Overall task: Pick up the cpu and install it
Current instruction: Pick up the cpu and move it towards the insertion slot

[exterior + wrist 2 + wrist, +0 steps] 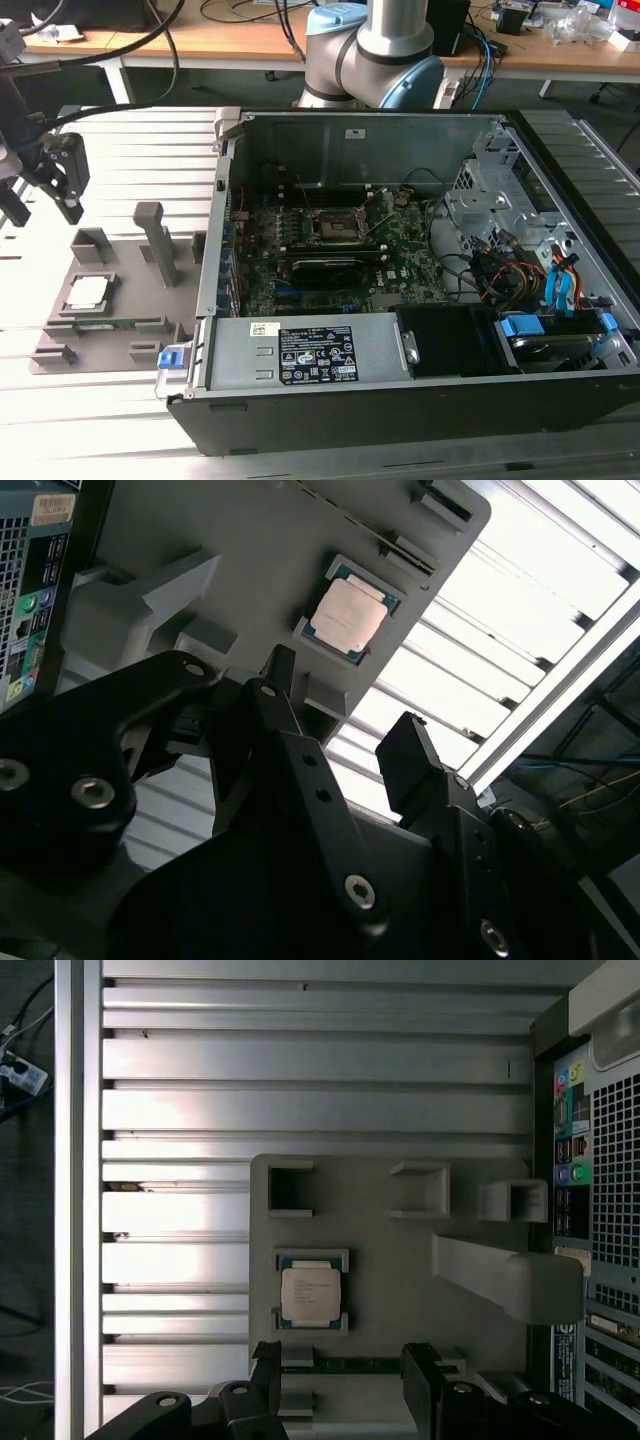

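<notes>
The exterior view sits high and off me, looking steeply down on the open computer case (400, 420), with my base (370, 60) at twelve o'clock and the grey parts holder (130, 300) at nine o'clock. The first wrist view faces straight down on that holder from fairly near. The second wrist view looks slantwise past my gripper (345, 695), nearer. All three share the holder and its cpu (88, 291).

Overhead light glares white off the ribbed metal table (520, 600) in the second wrist view; the computer case (350, 150) is shadowy inside.
</notes>
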You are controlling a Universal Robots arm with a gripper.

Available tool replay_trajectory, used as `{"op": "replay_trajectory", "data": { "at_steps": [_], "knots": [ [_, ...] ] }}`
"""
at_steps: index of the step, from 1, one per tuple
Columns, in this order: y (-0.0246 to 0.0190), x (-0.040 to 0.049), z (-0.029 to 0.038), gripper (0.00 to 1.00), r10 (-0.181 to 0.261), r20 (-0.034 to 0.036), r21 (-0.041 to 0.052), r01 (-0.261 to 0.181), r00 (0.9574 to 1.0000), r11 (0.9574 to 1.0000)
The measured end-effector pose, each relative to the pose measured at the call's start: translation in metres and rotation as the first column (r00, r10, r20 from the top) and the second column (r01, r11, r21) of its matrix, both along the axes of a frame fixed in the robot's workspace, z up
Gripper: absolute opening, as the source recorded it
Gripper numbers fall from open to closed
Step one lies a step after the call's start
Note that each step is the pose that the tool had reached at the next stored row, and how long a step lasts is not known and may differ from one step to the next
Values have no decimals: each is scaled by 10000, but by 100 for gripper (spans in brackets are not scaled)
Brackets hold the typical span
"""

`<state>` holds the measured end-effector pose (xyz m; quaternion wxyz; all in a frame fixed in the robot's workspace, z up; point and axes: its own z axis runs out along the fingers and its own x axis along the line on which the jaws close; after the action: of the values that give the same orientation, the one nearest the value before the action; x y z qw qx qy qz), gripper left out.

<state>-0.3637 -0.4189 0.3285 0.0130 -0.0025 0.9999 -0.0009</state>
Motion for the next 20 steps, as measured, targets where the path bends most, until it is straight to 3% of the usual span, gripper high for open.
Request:
{"op": "replay_trajectory", "data": {
  "at_steps": [2, 5, 9, 20],
  "knots": [
    [0, -11, -58, 60, 61, 0, -1, -61, 10000, 10000],
    [0, -19, -75, 60, 185, 0, -25, -185, 9998, 9998],
    [0, -29, -162, 60, 607, -1, -26, -607, 9982, 9982],
    [0, -31, -297, 60, 650, -1, -26, -650, 9979, 9979]
  ]
}}
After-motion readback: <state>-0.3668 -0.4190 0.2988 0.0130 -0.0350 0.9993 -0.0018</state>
